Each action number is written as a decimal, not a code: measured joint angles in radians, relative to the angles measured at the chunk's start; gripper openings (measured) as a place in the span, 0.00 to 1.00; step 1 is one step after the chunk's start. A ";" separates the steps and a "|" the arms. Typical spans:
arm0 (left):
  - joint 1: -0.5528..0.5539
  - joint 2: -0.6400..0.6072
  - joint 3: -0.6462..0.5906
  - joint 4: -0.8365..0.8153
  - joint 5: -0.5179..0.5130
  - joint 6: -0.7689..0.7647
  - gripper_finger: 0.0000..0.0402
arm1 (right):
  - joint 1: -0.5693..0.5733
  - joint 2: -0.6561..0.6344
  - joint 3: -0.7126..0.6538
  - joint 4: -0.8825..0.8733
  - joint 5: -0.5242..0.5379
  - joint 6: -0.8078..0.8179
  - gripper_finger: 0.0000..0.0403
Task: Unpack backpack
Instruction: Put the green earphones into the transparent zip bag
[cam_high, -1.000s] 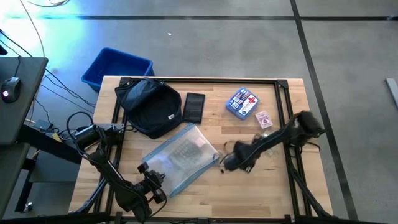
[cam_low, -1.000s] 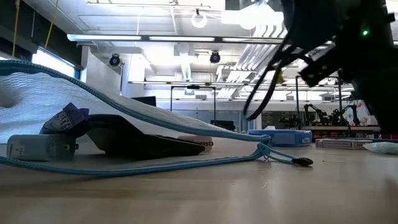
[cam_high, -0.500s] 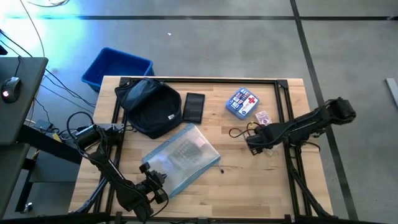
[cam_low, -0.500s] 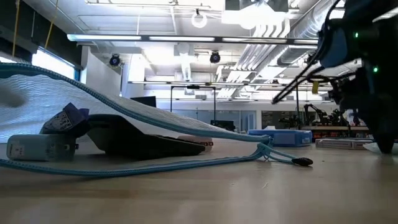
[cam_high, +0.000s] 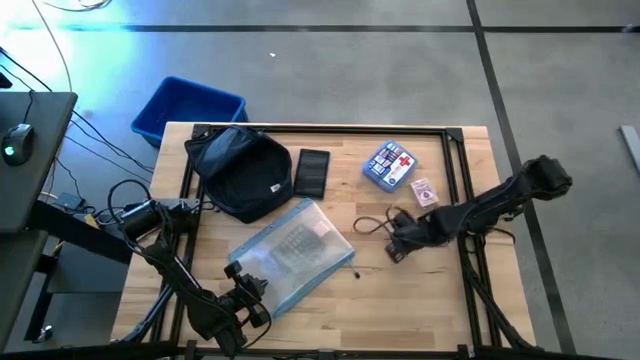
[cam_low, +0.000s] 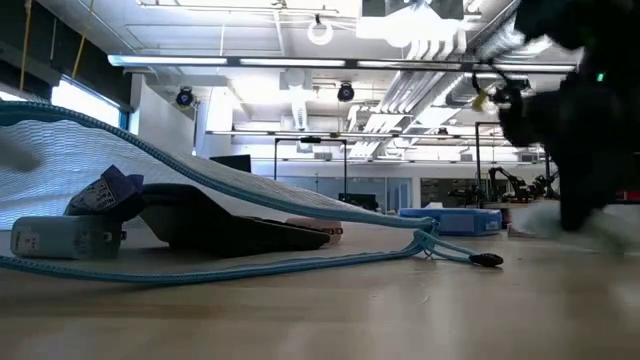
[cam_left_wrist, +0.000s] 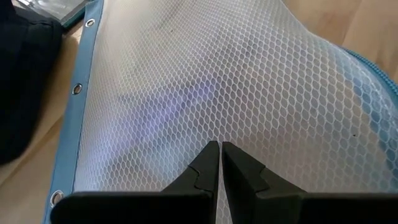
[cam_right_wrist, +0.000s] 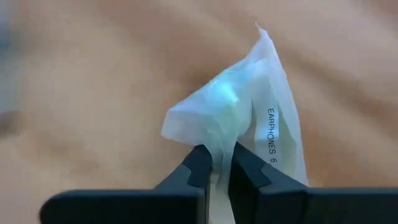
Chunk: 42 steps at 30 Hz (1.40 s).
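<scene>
A small clear earphone packet is pinched in the closed right gripper at four o'clock of the backpack, presumably for setting aside, while the left gripper is shut, empty, over the mesh pouch.

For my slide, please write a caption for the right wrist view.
Right gripper shut on a clear earphones packet above the wooden table.

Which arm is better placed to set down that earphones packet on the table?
The right. Its claw is already shut on the earphones packet, over bare table. The left claw is shut, empty, over the mesh pouch at the near edge.
</scene>
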 joint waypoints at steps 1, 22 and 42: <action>0.000 0.000 0.000 -0.001 -0.003 0.000 0.00 | 0.026 0.010 0.009 0.100 -0.008 -0.022 0.04; -0.015 -0.001 0.212 -0.321 -0.024 -0.102 0.00 | 0.142 0.936 1.274 -0.128 -0.198 -1.122 0.01; -0.055 -0.001 0.214 -0.325 0.007 -0.119 0.00 | -0.065 1.179 1.634 -0.142 0.124 -1.317 0.05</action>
